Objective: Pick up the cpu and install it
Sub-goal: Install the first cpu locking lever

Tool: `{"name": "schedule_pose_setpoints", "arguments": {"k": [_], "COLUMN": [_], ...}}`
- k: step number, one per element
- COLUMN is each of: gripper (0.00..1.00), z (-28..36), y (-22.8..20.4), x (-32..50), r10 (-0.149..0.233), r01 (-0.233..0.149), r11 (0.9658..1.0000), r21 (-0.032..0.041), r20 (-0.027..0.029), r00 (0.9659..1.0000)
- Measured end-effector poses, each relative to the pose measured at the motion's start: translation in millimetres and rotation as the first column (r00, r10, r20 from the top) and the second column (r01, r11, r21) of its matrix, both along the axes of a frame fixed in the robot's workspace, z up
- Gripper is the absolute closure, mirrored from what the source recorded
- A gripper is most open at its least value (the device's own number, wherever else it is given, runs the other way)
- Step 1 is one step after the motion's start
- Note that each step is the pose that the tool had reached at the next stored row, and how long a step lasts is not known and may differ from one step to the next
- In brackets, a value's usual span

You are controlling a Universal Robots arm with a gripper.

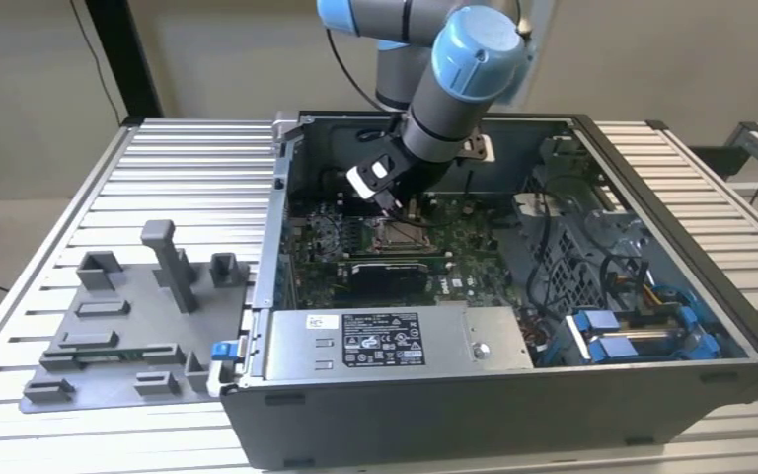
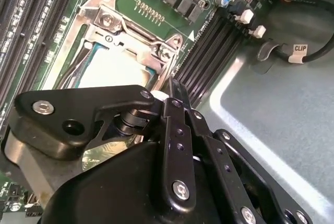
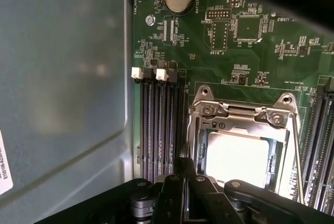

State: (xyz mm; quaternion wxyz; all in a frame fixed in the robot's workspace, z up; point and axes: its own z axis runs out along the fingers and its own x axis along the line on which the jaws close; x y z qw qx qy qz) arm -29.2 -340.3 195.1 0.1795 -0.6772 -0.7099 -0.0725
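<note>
While cpu [image 3: 237, 158] sits in socket [image 3: 245, 117], claw [image 3: 183, 164] clenched empty, at its edge

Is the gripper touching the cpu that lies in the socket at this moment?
Apart. In the first wrist view the gripper ends by the memory slots, and the socket frame lies between it and the cpu.

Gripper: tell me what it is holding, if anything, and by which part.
Nothing, by what shows: the gripper has its fingertips together, nothing between them, at the edge of the socket; the cpu lies inside it.
</note>
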Motion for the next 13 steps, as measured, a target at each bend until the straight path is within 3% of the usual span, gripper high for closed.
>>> {"name": "schedule_pose_setpoints", "arguments": {"k": [13], "gripper": [1.00], "z": [-0.8], "y": [-0.1], "x": [7.2], "r10": [0.000], "r01": [0.000], "r11": [1.0000], "r21": [-0.0001], "r20": [-0.0050], "r00": [1.0000]}}
